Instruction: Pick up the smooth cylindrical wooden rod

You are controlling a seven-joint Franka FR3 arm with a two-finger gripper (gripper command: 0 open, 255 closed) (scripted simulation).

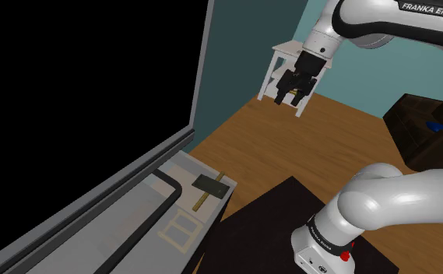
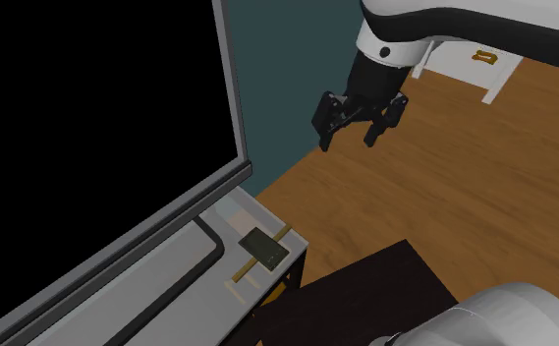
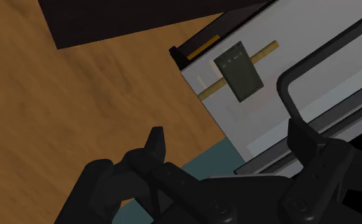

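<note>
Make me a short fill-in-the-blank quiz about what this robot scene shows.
1. The end effector hangs in the air with its fingers ____.
2. The rod lies ____ the dark flat block.
3. The brown floor looks made of ____.
Missing words: open; under; wood.

Underfoot, a floor (image 1: 290, 148) of warm brown wood grain runs back to a teal wall (image 1: 239, 47). A white side table (image 1: 284, 51) stands against that wall. In the second exterior view a small gold fitting (image 2: 482, 56) sits on its front, possibly a drawer pull. A dark brown cabinet (image 1: 414, 128) stands on the floor at the shoulder view's right edge. A grey frame (image 1: 202, 70) rises at the shoulder view's left, its lower rail slanting down toward the corner. Beyond it lies a black area (image 1: 79, 93). A pale grey tabletop (image 1: 126, 222) lies just under the rail. The light is even and rather dim.
</note>
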